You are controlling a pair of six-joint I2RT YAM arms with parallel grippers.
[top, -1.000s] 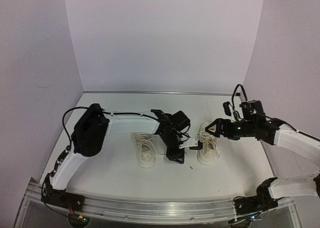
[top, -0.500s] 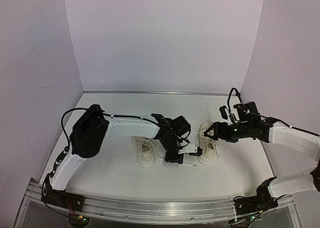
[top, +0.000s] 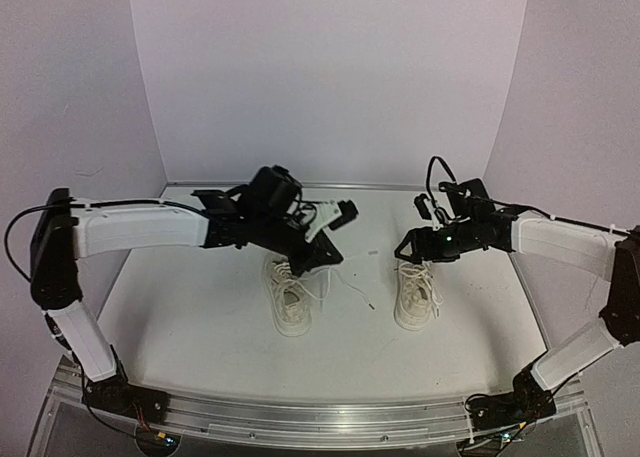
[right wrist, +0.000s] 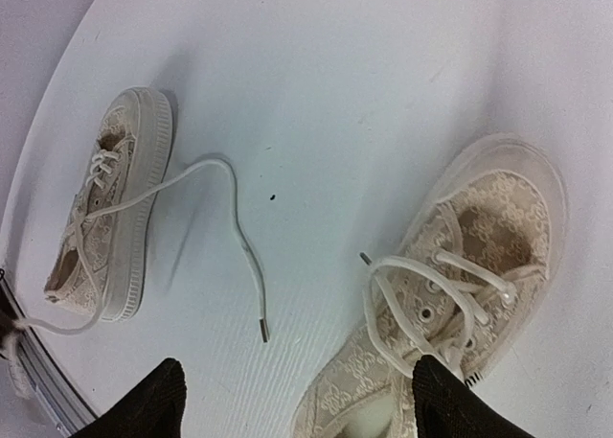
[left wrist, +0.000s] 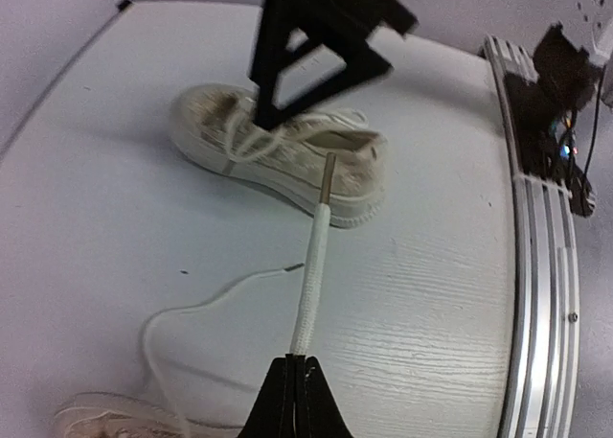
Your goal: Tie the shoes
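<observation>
Two cream sneakers lie side by side: the left shoe (top: 290, 299) and the right shoe (top: 416, 293). My left gripper (top: 330, 257) is raised above and between them, shut on a white lace (left wrist: 312, 275) whose stiff end sticks out past the fingertips toward the right shoe (left wrist: 287, 155). The left gripper (left wrist: 297, 366) shows its jaws pressed together on that lace. My right gripper (top: 405, 249) hovers open over the right shoe's toe end. In the right wrist view the right gripper (right wrist: 297, 404) is empty, above the right shoe (right wrist: 460, 294) with its loose lacing; the left shoe (right wrist: 110, 208) lies at the left.
A second loose lace (right wrist: 239, 242) trails from the left shoe across the white table (top: 200, 317), its tip between the shoes. A metal rail (top: 320, 417) runs along the near edge. Lilac walls (top: 330, 77) close in the back and sides.
My left arm has lifted and swung back from low between the shoes, carrying the lace end up. My right gripper has moved left and back over the right shoe.
</observation>
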